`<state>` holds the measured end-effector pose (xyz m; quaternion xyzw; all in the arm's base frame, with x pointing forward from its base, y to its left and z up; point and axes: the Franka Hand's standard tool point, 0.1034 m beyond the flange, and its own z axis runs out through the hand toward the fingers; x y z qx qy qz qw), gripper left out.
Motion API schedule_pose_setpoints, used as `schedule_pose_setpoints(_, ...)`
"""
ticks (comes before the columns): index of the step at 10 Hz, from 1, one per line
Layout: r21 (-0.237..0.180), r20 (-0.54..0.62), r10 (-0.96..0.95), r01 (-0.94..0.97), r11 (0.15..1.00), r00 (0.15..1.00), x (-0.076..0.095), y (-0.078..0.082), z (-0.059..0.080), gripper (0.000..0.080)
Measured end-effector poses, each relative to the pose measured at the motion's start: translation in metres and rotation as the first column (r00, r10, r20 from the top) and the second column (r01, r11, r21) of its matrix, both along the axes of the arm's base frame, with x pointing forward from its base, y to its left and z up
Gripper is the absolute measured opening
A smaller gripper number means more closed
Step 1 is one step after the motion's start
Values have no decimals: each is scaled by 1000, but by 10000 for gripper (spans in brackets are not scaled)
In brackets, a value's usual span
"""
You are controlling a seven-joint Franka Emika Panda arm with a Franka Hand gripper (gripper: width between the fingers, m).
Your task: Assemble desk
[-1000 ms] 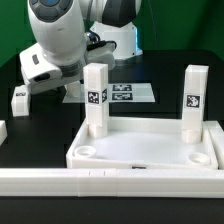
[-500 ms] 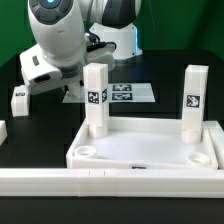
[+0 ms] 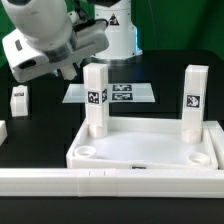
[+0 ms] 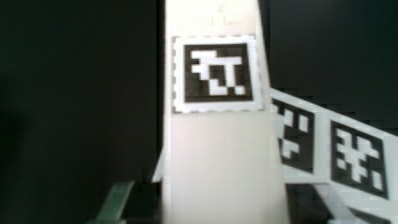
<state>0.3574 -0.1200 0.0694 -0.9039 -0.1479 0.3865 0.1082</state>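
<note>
Lengthwise, the leg point(image 4: 217, 110) lies across the pincer's fingers.

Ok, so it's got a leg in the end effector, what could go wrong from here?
The held leg juts far beyond the end effector, so it may tilt or slip in transit. The arm hangs close to the standing leg on the exterior view's left of the desk top; a low swing could topple it or the other standing leg.
</note>
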Motion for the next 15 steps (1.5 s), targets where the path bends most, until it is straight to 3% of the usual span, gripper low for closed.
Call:
schedule_pose_setpoints(1, 1, 8, 10, -10, 1000, 1000, 7, 2, 3, 288)
schedule_pose_setpoints(5, 7, 1, 11, -11, 1000, 1000, 7, 2, 3, 288)
schedule_pose_setpoints(8, 9, 28, 39, -40, 999, 999, 60, -3, 31, 289)
schedule_pose_setpoints(11, 24, 28, 52, -52, 998, 998, 54, -3, 24, 289)
schedule_pose_setpoints(12, 45, 30, 71, -72, 996, 997, 53, -4, 24, 289)
schedule_pose_setpoints(15, 186, 63, 204, -212, 959, 977, 53, -5, 24, 289)
